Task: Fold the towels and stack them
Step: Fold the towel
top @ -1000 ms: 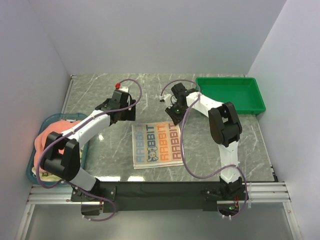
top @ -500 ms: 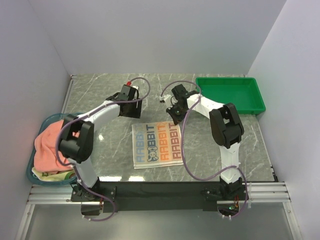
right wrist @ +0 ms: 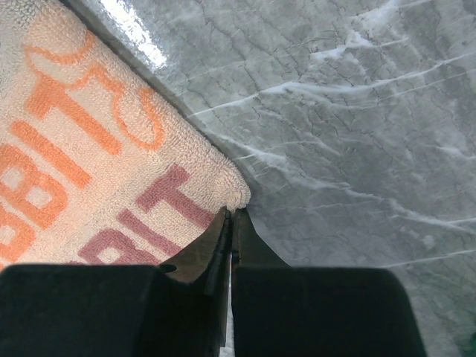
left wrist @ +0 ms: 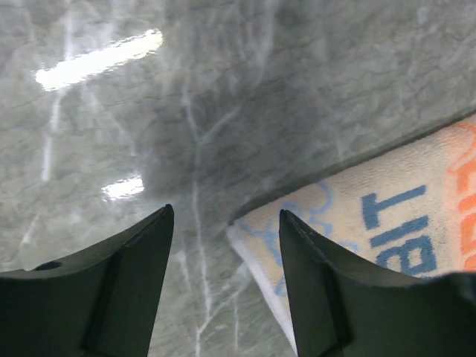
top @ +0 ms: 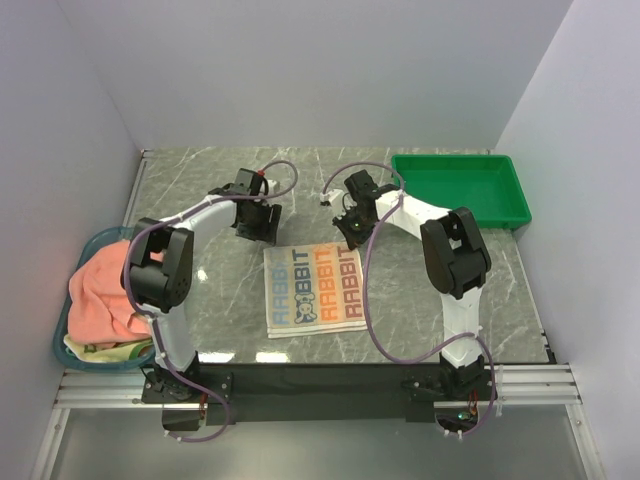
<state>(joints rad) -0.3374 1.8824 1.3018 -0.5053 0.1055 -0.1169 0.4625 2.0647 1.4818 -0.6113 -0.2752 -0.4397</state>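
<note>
A cream towel [top: 312,290] with RABBIT letters in blue, orange and maroon lies flat in the middle of the table. My left gripper [top: 258,232] hangs open over its far left corner [left wrist: 256,223], and that corner lies between the two fingertips [left wrist: 226,211] without touching them. My right gripper [top: 350,238] is at the far right corner, and its jaws [right wrist: 232,212] are shut with the corner's tip [right wrist: 239,195] bunched at the fingertips. A salmon-pink towel [top: 100,295] is heaped in the basket at the left, with a pale yellow one [top: 95,350] under it.
The blue basket [top: 112,236] sits at the left table edge. A green plastic tray [top: 460,159] stands at the far right corner. White walls close in the table on three sides. The arm bases and a black rail run along the near edge.
My left arm swung right and came down to the cream towel's far left corner, its jaws narrowing. My right gripper closed at the far right corner.
</note>
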